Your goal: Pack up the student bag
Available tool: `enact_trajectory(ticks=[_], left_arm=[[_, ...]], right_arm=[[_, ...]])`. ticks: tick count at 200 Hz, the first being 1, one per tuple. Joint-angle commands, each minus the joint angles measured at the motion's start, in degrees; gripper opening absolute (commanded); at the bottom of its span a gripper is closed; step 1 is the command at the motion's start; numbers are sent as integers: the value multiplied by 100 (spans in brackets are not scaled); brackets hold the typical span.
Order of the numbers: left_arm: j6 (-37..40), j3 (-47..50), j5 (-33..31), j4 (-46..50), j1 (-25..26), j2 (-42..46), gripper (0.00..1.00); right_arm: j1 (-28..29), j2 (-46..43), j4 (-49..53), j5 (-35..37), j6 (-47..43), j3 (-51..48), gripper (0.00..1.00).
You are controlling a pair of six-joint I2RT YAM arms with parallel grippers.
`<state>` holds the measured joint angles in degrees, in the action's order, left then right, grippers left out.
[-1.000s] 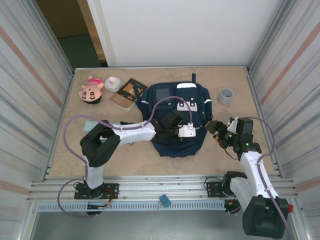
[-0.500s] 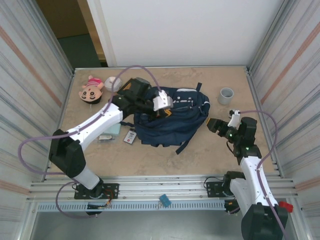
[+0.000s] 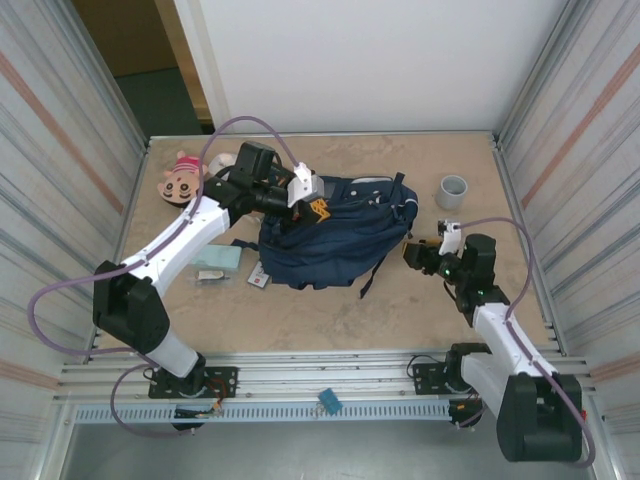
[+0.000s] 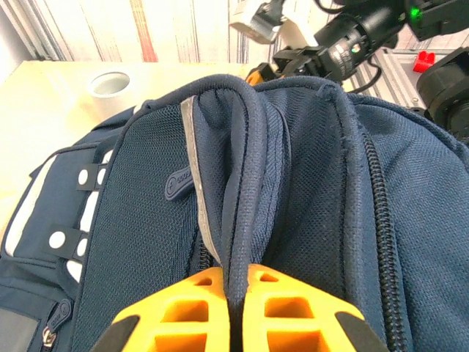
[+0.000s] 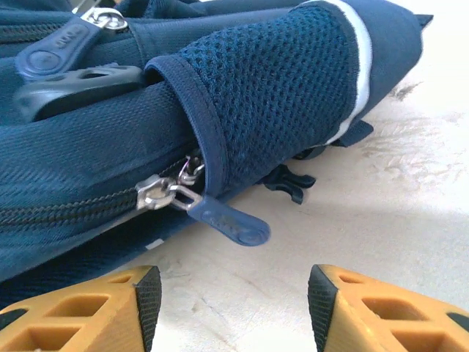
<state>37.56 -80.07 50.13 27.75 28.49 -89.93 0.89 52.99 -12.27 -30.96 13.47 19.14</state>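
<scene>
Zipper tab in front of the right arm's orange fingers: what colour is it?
Navy blue tab, silver slider; clearest in the right wrist view.

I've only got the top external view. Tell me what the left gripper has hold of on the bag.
Observer: In the left wrist view, the left gripper is shut on a padded navy fold of the student bag, edged with a grey strip.
Operator: Now report the right gripper.
Observer: In the right wrist view, the right gripper is open, with nothing between its jaws.
Operator: Say what's in front of it.
Observer: A navy zipper pull hangs from the bag's zipper just ahead of that gripper, untouched.
</scene>
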Motion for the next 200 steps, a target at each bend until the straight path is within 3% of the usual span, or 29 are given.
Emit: enact_trajectory(ticks=[1, 40, 75, 112, 200], left_arm=[[152, -399, 713, -233, -112, 319, 0], [304, -404, 743, -46, -168, 308, 0], [311, -371, 718, -81, -184, 300, 0], [231, -351, 207, -171, -186, 263, 0], [-259, -96, -2431, -734, 82, 301, 0]], right_arm=[[128, 282, -367, -158, -459, 320, 56], [149, 626, -303, -979, -867, 596, 42], [73, 591, 192, -1509, -1316, 796, 16], [8, 585, 328, -1797, -1322, 870, 0], [359, 406, 1374, -1941, -1361, 1392, 0]])
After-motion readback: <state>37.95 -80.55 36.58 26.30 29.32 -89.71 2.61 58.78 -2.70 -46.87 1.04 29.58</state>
